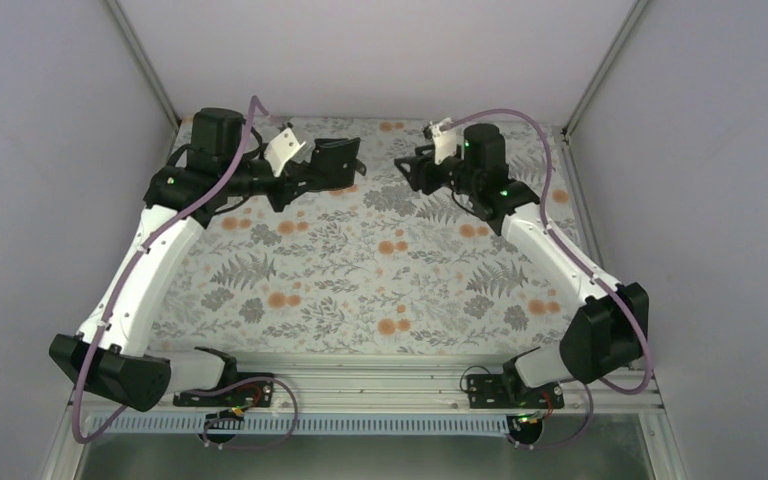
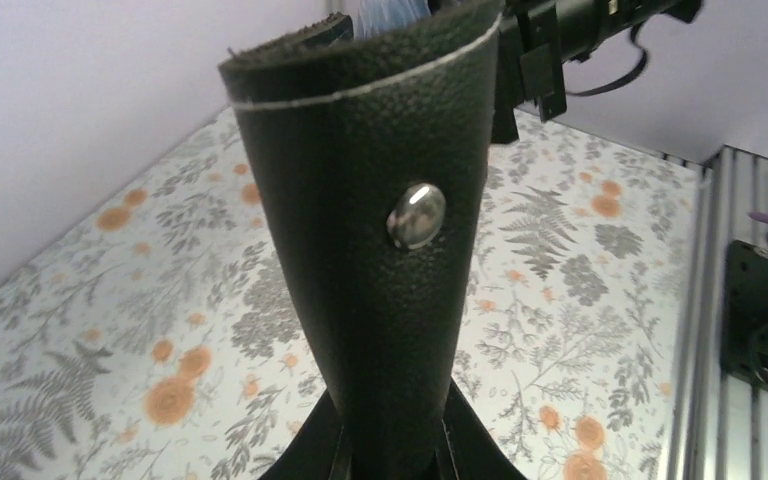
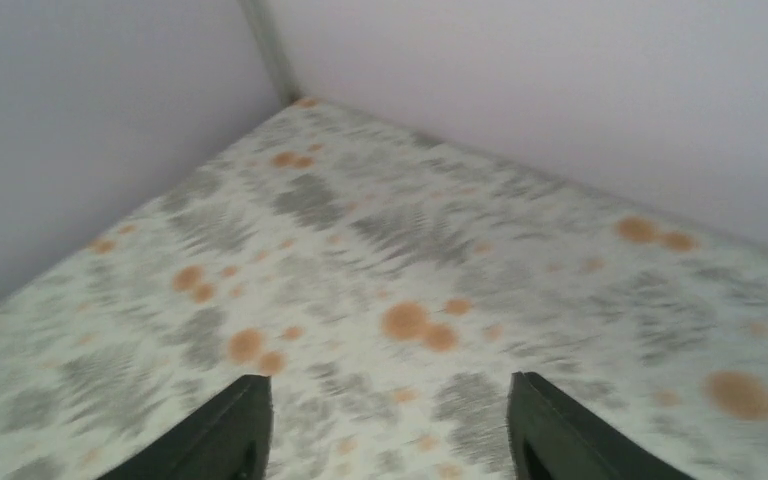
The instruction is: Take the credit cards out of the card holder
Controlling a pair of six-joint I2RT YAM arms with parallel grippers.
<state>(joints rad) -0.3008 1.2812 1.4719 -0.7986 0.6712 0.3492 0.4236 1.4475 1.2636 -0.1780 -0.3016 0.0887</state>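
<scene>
My left gripper (image 1: 332, 168) is shut on the card holder (image 1: 340, 156), a dark book-like wallet held up in the air at the back of the table. In the left wrist view the holder (image 2: 360, 250) stands up from between my fingers, black grained outer side facing the camera, with a metal snap button (image 2: 416, 215). A strip of light blue (image 2: 392, 14) shows at its top edge; I cannot tell if it is lining or a card. The red, blue and teal-green cards are hidden. My right gripper (image 1: 407, 170) is open and empty, just right of the holder, and also shows in its own wrist view (image 3: 390, 400).
The floral tablecloth (image 1: 380, 270) covers the table. White walls close in the back and both sides. A metal rail (image 1: 380, 385) runs along the near edge with the arm bases. The right arm's base (image 2: 765, 310) shows in the left wrist view.
</scene>
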